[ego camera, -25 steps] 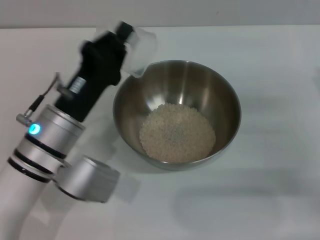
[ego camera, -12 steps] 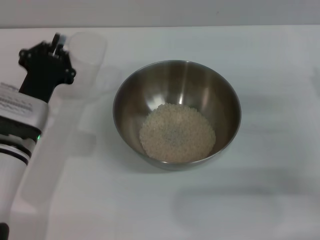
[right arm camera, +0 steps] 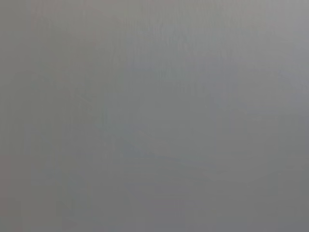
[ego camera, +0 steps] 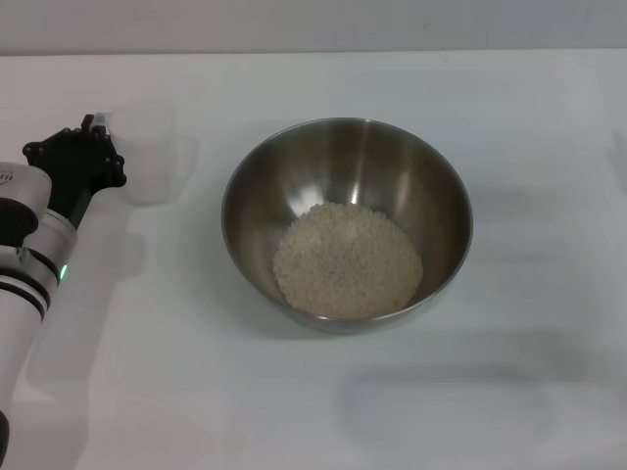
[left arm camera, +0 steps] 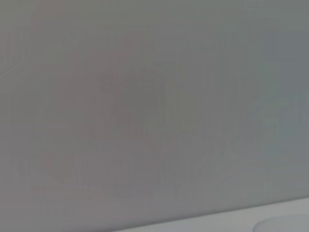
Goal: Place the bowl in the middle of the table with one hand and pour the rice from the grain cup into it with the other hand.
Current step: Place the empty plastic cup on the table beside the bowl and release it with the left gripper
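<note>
A large stainless-steel bowl [ego camera: 347, 223] stands near the middle of the white table [ego camera: 529, 392], its round rim catching the light and its brushed grey inside showing pale vertical glints along the far wall. At the bottom lies the rice [ego camera: 348, 259], a low, roughly round mound of small off-white grains that covers the floor of the bowl and stops well short of the rim. The bowl casts a soft shadow toward the near side of the tabletop.

To the robot's left, well apart from the bowl, the left gripper [ego camera: 98, 147] hovers at the table's edge on an arm of silver-white segments with a small green light. It grips the grain cup [ego camera: 149, 152], a small clear plastic cup that looks pale and almost colourless against the white surface; the cup appears upright, and no rice can be made out inside it. The black fingers close on the cup's side nearest the arm.

The right gripper appears in no view. Both wrist views show only a flat grey field, with a pale strip low in the left one.
</note>
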Motion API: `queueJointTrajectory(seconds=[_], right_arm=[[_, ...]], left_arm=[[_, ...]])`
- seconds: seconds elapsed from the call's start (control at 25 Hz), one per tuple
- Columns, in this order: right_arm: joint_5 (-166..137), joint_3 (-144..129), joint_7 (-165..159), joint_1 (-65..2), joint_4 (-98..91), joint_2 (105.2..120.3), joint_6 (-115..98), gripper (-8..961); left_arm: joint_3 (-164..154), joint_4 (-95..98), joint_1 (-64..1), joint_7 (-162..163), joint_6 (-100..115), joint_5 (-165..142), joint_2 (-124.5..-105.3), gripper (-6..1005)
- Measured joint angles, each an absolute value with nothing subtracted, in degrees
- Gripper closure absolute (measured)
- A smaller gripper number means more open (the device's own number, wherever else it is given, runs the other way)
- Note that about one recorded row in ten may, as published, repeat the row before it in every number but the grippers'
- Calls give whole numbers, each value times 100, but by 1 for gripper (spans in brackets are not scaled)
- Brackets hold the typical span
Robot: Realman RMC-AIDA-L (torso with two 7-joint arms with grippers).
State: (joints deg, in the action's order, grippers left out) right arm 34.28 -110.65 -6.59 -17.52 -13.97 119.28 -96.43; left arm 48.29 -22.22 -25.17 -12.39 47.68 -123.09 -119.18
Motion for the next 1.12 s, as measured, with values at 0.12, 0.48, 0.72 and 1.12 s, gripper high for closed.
queueJointTrajectory(seconds=[0.12, 0.48, 0.72, 1.12], right_arm=[[3428, -11065, -659, -1746, -1398, 11928, -9649, 133], [3428, -11065, -659, -1740, -1382, 11926, -9654, 133], [3428, -11064, -659, -1731, -1357, 11926, -9668, 133], [3428, -11054, -660, -1740, -1344, 11926, -9658, 133]], left_arm=[[4854, -2223, -2527, -1224, 4693, -12302, -11920, 917], [4804, -2295, -2465, -1141, 4584, -12339, -11912, 912], [4716, -2388, -2282, -1139, 4660, -12356, -11891, 818], [4356, -2390, -1938, -1135, 5332, -12368, -11874, 467]])
